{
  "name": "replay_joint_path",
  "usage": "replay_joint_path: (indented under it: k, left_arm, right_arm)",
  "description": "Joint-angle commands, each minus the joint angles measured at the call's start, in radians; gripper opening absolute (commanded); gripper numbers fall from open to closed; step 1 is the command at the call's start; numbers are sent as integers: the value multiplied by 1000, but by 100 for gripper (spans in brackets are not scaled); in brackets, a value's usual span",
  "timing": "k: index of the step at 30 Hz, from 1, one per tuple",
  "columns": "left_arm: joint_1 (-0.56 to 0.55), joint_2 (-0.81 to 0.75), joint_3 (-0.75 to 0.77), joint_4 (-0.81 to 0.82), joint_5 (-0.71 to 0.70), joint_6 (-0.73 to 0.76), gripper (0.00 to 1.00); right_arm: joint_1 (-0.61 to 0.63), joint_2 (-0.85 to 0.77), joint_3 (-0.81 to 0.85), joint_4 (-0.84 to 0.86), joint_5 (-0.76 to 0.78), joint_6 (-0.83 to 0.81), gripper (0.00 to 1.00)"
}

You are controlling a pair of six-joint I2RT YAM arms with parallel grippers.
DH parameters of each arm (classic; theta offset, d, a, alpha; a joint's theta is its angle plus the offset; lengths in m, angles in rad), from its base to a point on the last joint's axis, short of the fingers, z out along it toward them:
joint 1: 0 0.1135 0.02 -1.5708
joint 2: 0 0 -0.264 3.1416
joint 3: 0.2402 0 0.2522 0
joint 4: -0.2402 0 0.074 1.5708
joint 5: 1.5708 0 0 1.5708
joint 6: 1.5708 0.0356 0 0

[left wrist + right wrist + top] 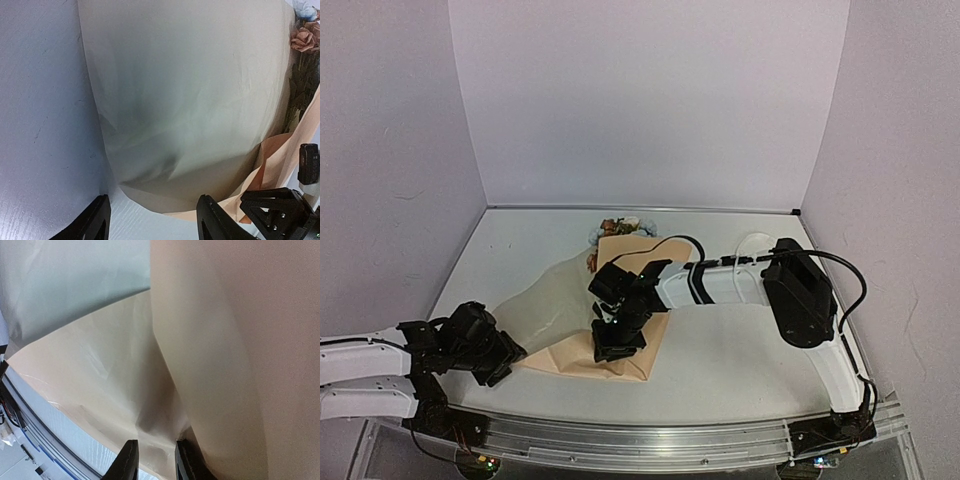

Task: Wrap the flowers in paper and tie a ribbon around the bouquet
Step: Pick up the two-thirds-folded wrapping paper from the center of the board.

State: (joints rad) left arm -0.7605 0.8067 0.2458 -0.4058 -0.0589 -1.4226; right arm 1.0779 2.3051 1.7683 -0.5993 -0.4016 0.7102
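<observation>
The wrapping is only getting underway. The flowers point(620, 228) are lying toward the far side of the table point(740, 365), their pink and pale heads poking out past the far edge of the paper point(575, 362), which is lying mostly flat beneath them with one flap rising up beside the stems. A pale grey-green sheet point(555, 300) is lying over the left part of the kraft sheet, so nothing is looking like a closed cone yet.

The left gripper point(152, 220) is hovering low at the near edge of the grey-green sheet, jaws standing wide and holding nothing. The right gripper point(154, 460) is bearing down on the near part of the kraft paper with its jaws narrow. A creased bit of paper is showing in the gap, but I cannot tell whether it is actually being pinched.

Judging from this, the rolling into a cone is remaining to be done, and so is the tying. A white ribbon is showing behind the right arm
</observation>
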Motion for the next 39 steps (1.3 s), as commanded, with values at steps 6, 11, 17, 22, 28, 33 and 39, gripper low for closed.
replay_joint_path:
  k: [6,11,17,22,28,33,39]
  left_arm:
    - [-5,56,102,-93,-17,-110,58]
    - [-5,133,199,-136,-8,-157,58]
    - [-5,196,280,-148,-1,-186,58]
    - [-10,90,259,-210,-7,-218,52]
    - [-34,-17,239,-280,-44,-287,46]
    - [-154,105,283,-219,-121,-376,46]
    - [-210,237,201,-25,-113,-465,47]
  right_arm:
    - [-12,-4,10,-44,13,-19,25]
    - [-25,-41,-17,-43,9,-28,26]
    - [-29,-82,6,-119,9,-17,27]
    - [-29,-71,43,-137,22,39,28]
    - [-28,-62,80,-237,68,-6,28]
    - [-27,-83,37,-244,31,4,27]
    - [-27,-105,0,-242,16,8,27]
